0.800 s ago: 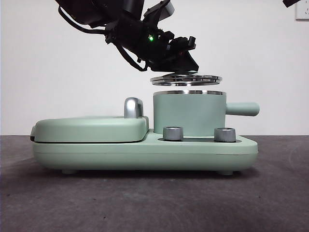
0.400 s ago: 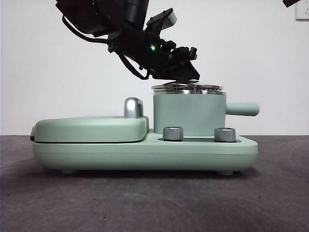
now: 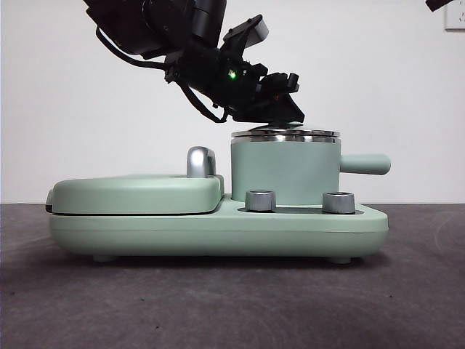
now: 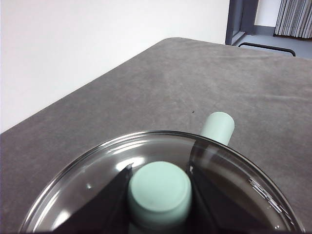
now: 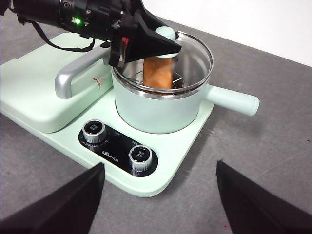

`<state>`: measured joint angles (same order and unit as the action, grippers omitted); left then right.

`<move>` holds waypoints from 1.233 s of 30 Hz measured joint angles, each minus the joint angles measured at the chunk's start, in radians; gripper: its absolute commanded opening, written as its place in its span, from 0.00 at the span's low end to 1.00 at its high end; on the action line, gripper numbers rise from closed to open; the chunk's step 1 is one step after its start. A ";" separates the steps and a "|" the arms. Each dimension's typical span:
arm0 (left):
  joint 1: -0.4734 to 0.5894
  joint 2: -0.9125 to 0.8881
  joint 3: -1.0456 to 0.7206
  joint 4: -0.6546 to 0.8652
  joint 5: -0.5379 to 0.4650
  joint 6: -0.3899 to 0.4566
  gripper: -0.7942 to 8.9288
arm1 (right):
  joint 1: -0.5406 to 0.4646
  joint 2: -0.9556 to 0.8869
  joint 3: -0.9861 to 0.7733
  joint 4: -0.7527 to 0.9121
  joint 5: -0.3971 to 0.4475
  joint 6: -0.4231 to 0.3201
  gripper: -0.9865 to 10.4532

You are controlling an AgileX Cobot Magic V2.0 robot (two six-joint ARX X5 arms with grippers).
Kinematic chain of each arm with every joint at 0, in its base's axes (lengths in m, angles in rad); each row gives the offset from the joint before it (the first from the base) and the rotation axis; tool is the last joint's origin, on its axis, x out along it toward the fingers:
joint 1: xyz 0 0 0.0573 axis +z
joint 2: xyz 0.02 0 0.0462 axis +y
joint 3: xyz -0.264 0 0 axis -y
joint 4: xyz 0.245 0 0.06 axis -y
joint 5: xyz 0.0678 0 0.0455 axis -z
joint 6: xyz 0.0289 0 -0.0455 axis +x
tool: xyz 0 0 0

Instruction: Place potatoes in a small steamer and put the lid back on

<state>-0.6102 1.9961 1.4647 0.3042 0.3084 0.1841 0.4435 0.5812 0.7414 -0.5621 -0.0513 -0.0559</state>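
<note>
The small steamer [image 3: 283,171] stands on the right half of the mint-green base [image 3: 218,233]. The lid [image 3: 285,134] lies flat on its steel rim. My left gripper [image 3: 280,109] comes in from the upper left and is shut on the lid's knob [image 4: 159,195]. In the right wrist view the potato [image 5: 158,73] stands inside the steamer [image 5: 161,109] under the glass lid [image 5: 195,53], with the left gripper [image 5: 163,41] on the knob. My right gripper [image 5: 158,204] is open and empty, up in front of the appliance.
The flat hinged grill plate [image 3: 138,193] with its chrome handle [image 3: 200,161] takes the left half of the base. Two steel dials [image 3: 260,201] [image 3: 338,202] sit at the front. The steamer's side handle [image 3: 363,163] sticks out to the right. Dark table all around.
My left gripper has lowered the lid from just above the steamer onto its rim, then eased it slightly right. The right arm has not moved.
</note>
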 measured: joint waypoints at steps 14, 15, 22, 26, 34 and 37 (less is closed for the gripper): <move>0.000 0.001 0.002 -0.023 0.002 -0.010 0.10 | 0.000 0.000 0.000 0.000 0.000 0.000 0.39; 0.000 0.001 0.002 -0.024 0.002 -0.014 0.10 | 0.000 0.000 0.000 0.000 0.000 0.000 0.39; 0.000 0.001 0.004 -0.030 0.002 -0.016 0.10 | 0.000 0.000 0.000 0.000 0.000 0.000 0.39; 0.000 0.001 0.004 -0.030 0.002 -0.016 0.14 | 0.000 0.000 0.000 0.000 0.000 0.000 0.39; -0.001 0.001 0.004 -0.027 0.002 -0.019 0.42 | 0.000 0.000 0.000 0.000 0.000 0.000 0.39; -0.001 0.001 0.004 -0.025 0.002 -0.019 0.44 | 0.000 0.000 0.000 0.000 0.000 0.000 0.39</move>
<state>-0.6113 1.9968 1.4689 0.2790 0.3107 0.1646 0.4435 0.5812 0.7414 -0.5621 -0.0513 -0.0563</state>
